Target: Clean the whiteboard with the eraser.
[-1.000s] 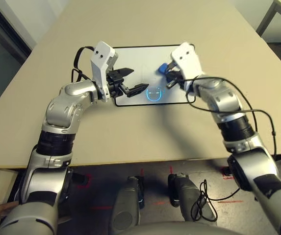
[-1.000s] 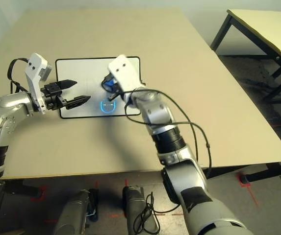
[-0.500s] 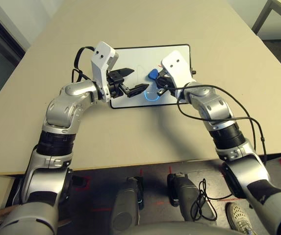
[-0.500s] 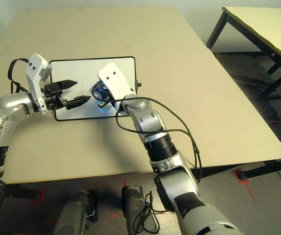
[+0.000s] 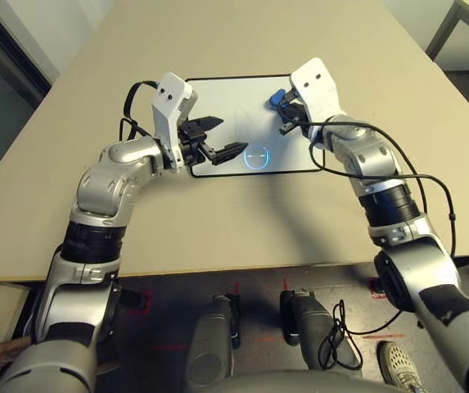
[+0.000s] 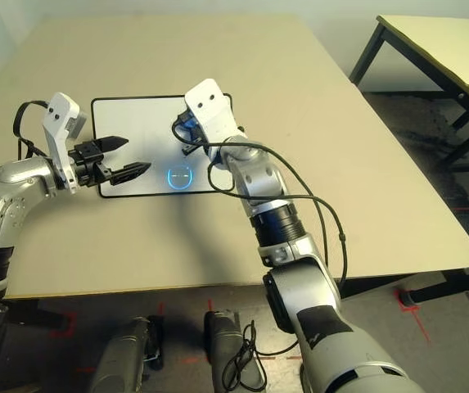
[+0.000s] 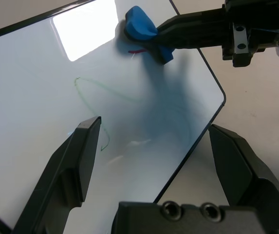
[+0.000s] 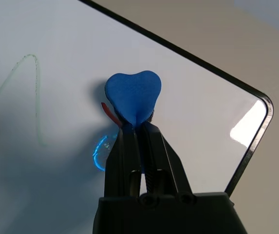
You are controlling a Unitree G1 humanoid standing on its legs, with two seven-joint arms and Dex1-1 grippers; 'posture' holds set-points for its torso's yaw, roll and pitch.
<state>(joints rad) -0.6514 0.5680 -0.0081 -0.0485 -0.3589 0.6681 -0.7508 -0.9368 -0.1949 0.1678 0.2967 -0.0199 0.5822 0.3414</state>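
Our right gripper (image 8: 137, 127), pinching the eraser (image 8: 133, 92), has moved toward the whiteboard's (image 5: 227, 98) far edge; green marks (image 8: 37, 92) still need wiping; our left gripper (image 7: 156, 122) stands wide.

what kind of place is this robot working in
Probably a robotics lab or workshop: a big plain table, a second table beside it, red tape marks on the floor, and loose black cables.

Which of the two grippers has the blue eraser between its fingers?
The right gripper: its fingers are shut on the eraser, while the left gripper stands open.
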